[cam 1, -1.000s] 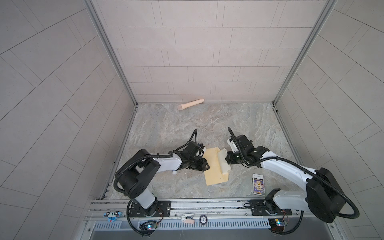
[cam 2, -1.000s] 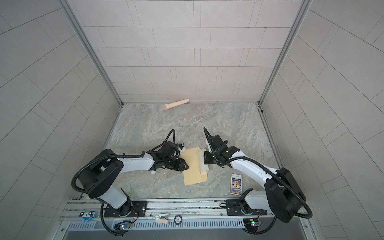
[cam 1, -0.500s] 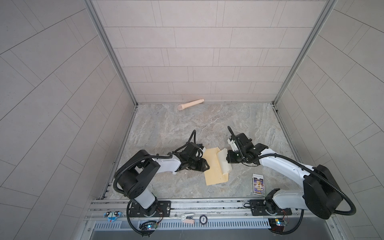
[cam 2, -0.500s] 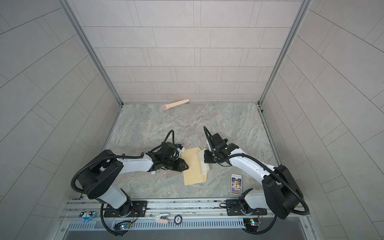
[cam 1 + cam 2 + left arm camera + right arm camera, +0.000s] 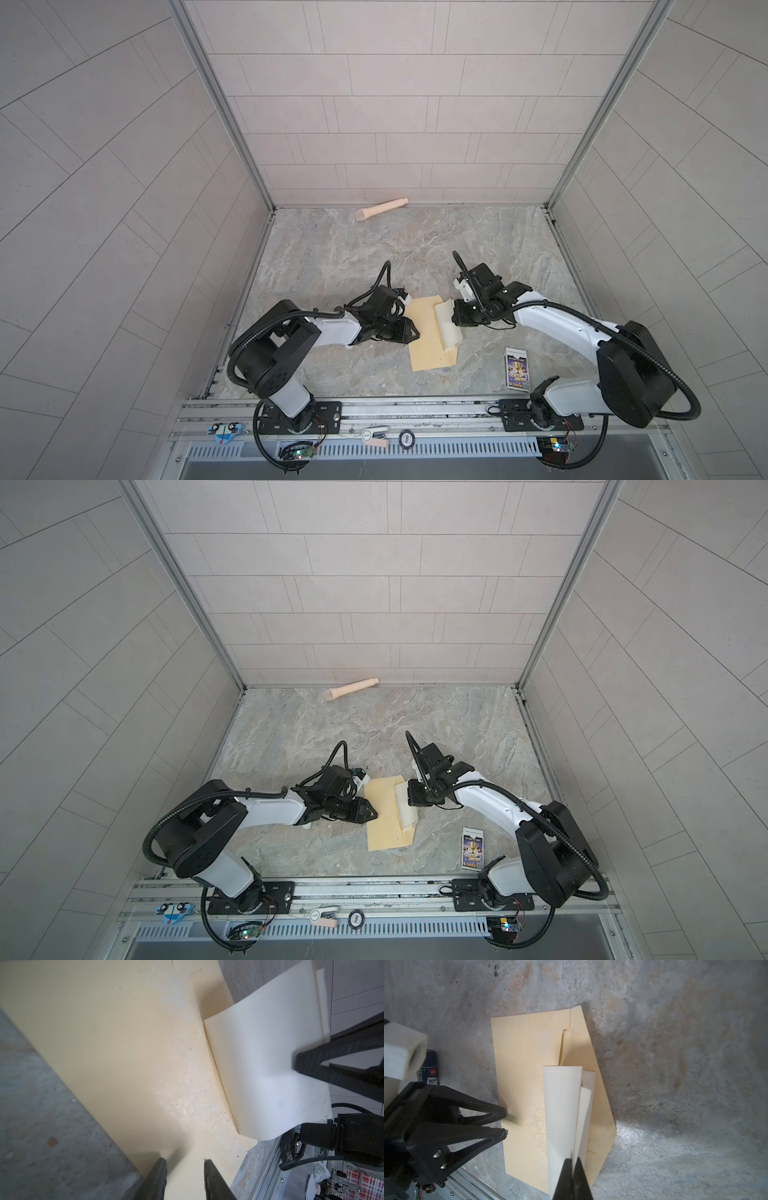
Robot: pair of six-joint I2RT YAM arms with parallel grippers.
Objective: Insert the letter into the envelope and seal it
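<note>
The yellow-tan envelope (image 5: 424,345) (image 5: 384,816) lies flat on the stone table near the front, its flap side toward the right arm. The folded cream letter (image 5: 446,328) (image 5: 406,808) stands tilted over that side, its lower edge on the envelope. My right gripper (image 5: 573,1160) (image 5: 457,322) is shut on the letter (image 5: 562,1105). My left gripper (image 5: 185,1160) (image 5: 415,332) is open, its tips low over the envelope's (image 5: 124,1043) opposite long edge. The right wrist view shows those fingertips (image 5: 503,1112) at the envelope (image 5: 521,1064) edge.
A peach-coloured cylinder (image 5: 381,208) (image 5: 351,689) lies by the back wall. A small printed card box (image 5: 517,368) (image 5: 473,850) rests at the front right, close to the right arm's base. A metal rail (image 5: 415,409) runs along the front edge.
The right arm has shifted very slightly with the letter still in its grip. The left gripper and the envelope are where they were.
</note>
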